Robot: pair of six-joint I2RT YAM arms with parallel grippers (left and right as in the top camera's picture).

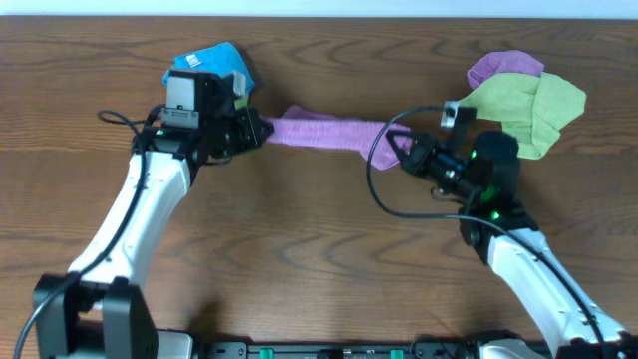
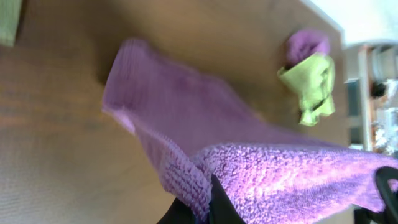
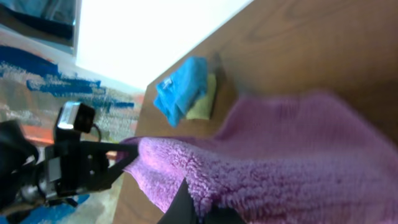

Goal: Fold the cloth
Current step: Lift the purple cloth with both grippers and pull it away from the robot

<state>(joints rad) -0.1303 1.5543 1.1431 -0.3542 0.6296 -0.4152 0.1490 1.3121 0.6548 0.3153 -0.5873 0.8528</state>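
A purple terry cloth [image 1: 324, 131] hangs stretched between my two grippers above the wooden table. My left gripper [image 1: 257, 129] is shut on its left end; in the left wrist view the cloth [image 2: 205, 137] spans the middle of the frame and its edge is pinched between the dark fingers [image 2: 208, 202]. My right gripper [image 1: 399, 148] is shut on its right end; in the right wrist view the cloth [image 3: 280, 162] spreads away from the fingers [image 3: 199, 208], with the left arm at its far end.
A blue cloth [image 1: 214, 62] on a yellow one lies at the back left, behind the left wrist. A green cloth [image 1: 523, 105] over a purple one [image 1: 503, 68] lies at the back right. Both piles show in the wrist views [image 3: 183, 90] [image 2: 308, 84].
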